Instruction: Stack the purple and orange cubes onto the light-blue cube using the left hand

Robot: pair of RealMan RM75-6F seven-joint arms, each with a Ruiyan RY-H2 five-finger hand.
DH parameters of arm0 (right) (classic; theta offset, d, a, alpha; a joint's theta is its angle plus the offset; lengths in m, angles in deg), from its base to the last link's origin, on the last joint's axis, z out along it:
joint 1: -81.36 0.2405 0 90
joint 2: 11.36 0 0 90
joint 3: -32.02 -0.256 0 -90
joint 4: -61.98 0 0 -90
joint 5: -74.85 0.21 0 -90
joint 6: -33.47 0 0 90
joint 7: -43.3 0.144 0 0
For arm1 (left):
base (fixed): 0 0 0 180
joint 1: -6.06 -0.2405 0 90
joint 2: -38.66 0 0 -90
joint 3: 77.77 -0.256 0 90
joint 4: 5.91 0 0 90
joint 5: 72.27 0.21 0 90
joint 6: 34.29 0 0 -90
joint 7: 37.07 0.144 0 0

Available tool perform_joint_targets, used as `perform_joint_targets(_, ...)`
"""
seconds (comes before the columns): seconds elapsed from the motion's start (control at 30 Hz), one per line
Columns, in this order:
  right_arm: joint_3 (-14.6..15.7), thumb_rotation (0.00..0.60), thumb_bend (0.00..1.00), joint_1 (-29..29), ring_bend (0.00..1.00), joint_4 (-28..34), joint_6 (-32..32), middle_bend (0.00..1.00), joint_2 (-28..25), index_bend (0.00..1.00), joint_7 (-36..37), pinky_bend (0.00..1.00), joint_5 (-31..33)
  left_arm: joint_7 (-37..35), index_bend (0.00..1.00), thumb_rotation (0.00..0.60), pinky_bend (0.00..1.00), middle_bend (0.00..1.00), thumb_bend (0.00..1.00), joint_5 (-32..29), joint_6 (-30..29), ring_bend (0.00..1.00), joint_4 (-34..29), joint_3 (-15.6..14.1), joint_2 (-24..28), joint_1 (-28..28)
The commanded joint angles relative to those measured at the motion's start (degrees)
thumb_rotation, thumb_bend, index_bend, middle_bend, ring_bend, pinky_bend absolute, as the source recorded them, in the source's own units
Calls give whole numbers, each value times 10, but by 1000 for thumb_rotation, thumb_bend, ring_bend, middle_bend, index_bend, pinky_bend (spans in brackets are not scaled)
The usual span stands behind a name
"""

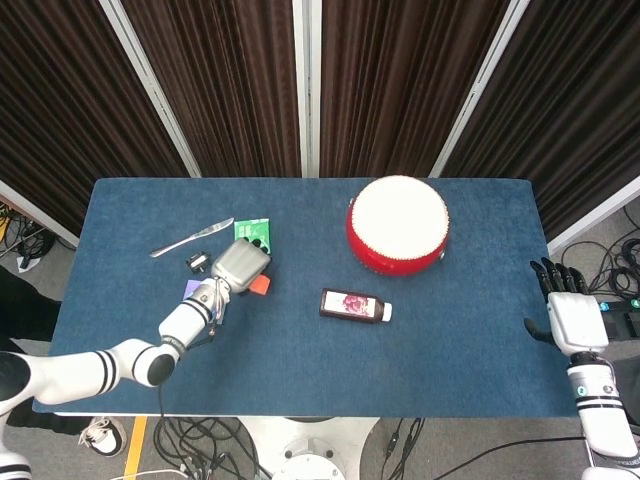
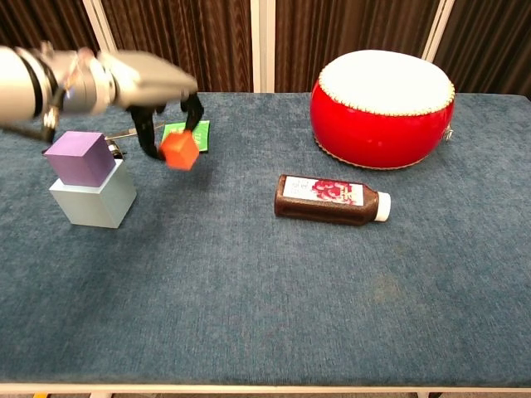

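Light-blue cube [image 2: 93, 201] mostly hidden overhead.

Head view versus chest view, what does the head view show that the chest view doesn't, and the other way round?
Only the head view shows the right hand, open beyond the table's right edge, and the whole butter knife and small black clip.

Only the chest view shows plainly that the purple cube sits on the light-blue cube, and that the orange cube is lifted off the table.

Both show the left hand holding the orange cube, the red drum, the lying bottle and the green packet.
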Motion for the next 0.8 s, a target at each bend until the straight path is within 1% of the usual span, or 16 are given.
perform_joint_targets(0.03, 0, 600, 197, 0, 0, 1, 2, 14, 0, 0, 1, 0, -4, 57, 613, 600, 417, 469, 245, -101, -38, 292, -67, 20, 57, 29)
perform_joint_targets(0.13, 1, 600, 198, 1, 0, 4, 3, 14, -1, 0, 1, 0, -10, 96, 612, 600, 417, 469, 245, -173, -68, 292, -113, 17, 94, 45)
perform_joint_targets(0.3, 4, 600, 198, 4, 0, 5, 0, 14, -2, 0, 0, 0, -17, 155, 612, 600, 417, 469, 245, -274, -112, 292, -183, -2, 150, 69)
perform_joint_targets(0.4, 6, 600, 198, 6, 0, 3, -3, 14, -1, 0, 2, 0, -21, 173, 611, 600, 418, 469, 245, -347, -128, 293, -225, -13, 181, 79)
perform_joint_targets(0.5, 9, 600, 197, 8, 0, -1, -7, 14, 2, 0, 6, 0, -26, 187, 608, 600, 421, 469, 246, -400, -140, 297, -256, -25, 207, 89)
perform_joint_targets(0.67, 10, 600, 198, 11, 0, -6, -11, 14, 6, 0, 14, 0, -32, 189, 607, 600, 422, 469, 246, -418, -167, 298, -275, -37, 230, 89)
perform_joint_targets(0.8, 12, 600, 197, 10, 0, -4, -7, 14, 5, 0, 16, 0, -39, 193, 607, 600, 421, 469, 245, -433, -168, 298, -279, -43, 234, 93)
